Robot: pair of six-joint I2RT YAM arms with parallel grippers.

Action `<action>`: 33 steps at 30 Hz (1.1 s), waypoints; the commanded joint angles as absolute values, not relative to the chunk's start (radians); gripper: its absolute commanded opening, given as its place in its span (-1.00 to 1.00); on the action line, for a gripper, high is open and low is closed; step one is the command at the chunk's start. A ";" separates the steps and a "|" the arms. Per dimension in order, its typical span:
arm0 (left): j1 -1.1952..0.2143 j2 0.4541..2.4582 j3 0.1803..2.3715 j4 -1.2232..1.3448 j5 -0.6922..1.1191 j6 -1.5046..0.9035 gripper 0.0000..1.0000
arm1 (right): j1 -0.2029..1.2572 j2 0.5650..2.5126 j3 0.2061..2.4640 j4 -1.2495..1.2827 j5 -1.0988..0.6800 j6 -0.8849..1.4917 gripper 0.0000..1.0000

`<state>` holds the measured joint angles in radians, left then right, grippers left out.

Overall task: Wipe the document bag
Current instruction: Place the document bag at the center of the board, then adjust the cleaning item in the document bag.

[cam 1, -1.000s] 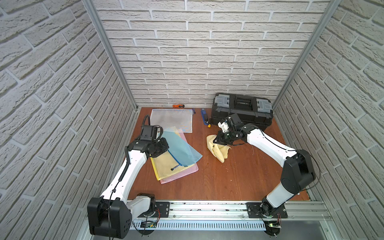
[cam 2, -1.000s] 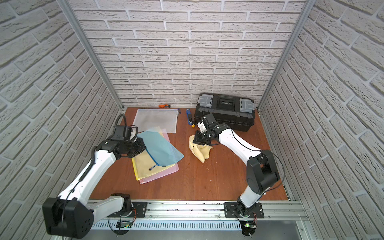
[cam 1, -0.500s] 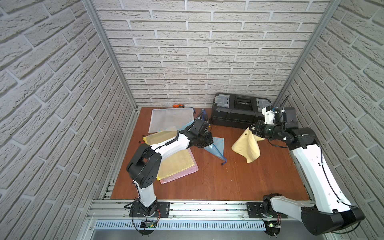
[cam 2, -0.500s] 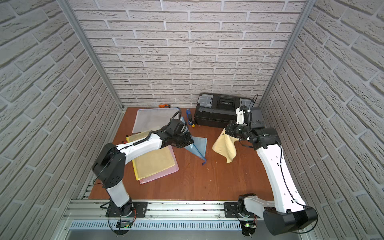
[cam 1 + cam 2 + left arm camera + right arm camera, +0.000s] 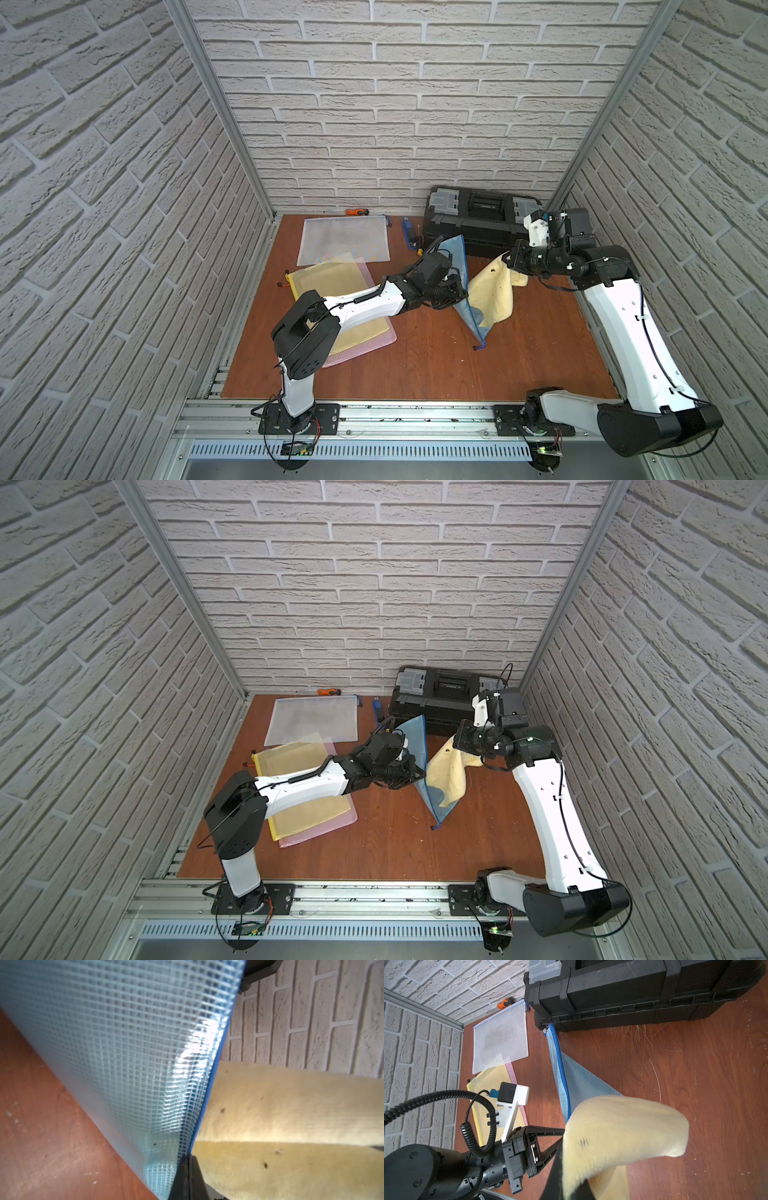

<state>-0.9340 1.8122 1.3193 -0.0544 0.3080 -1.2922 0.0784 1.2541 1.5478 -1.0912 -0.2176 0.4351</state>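
Note:
A blue mesh document bag (image 5: 459, 257) (image 5: 418, 742) stands on edge at mid-table, its lower corner on the wood. My left gripper (image 5: 455, 293) (image 5: 416, 773) is shut on its blue zipper edge. The left wrist view shows the dark fingertips (image 5: 182, 1169) pinching the bag (image 5: 124, 1043). A pale yellow cloth (image 5: 494, 291) (image 5: 449, 771) hangs from my right gripper (image 5: 510, 262) (image 5: 459, 740), which is shut on it. The cloth hangs against the bag's right face. In the right wrist view the cloth (image 5: 623, 1126) covers the right gripper (image 5: 569, 1186) and part of the bag (image 5: 571, 1080).
A black toolbox (image 5: 482, 224) stands at the back right, close behind the bag. A white mesh bag (image 5: 345, 241) lies at the back left, with a yellow bag (image 5: 332, 278) on a pink one in front of it. An orange-handled screwdriver (image 5: 357, 212) and a blue tool (image 5: 409, 230) lie by the back wall.
My left arm carried the blue bag off the pile to the middle and tipped it up on edge. My right arm lifted the cloth off the table; it now hangs beside the bag.

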 commanded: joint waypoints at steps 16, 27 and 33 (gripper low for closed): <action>-0.905 1.474 1.218 -0.363 0.269 -1.181 0.96 | 0.179 1.291 1.444 -0.948 -0.428 0.431 -0.95; -0.438 1.602 1.306 -0.401 0.399 -0.934 -1.00 | 0.305 1.382 1.215 -0.469 -0.523 0.596 -0.95; -0.424 1.761 1.318 -0.248 0.499 -0.997 -1.00 | 0.308 1.492 1.100 -0.511 -0.401 0.527 -0.95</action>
<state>-0.4042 1.7378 1.3323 -0.3592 0.4179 -0.9821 0.3023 1.4590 1.1259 -0.5125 -0.4778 0.5610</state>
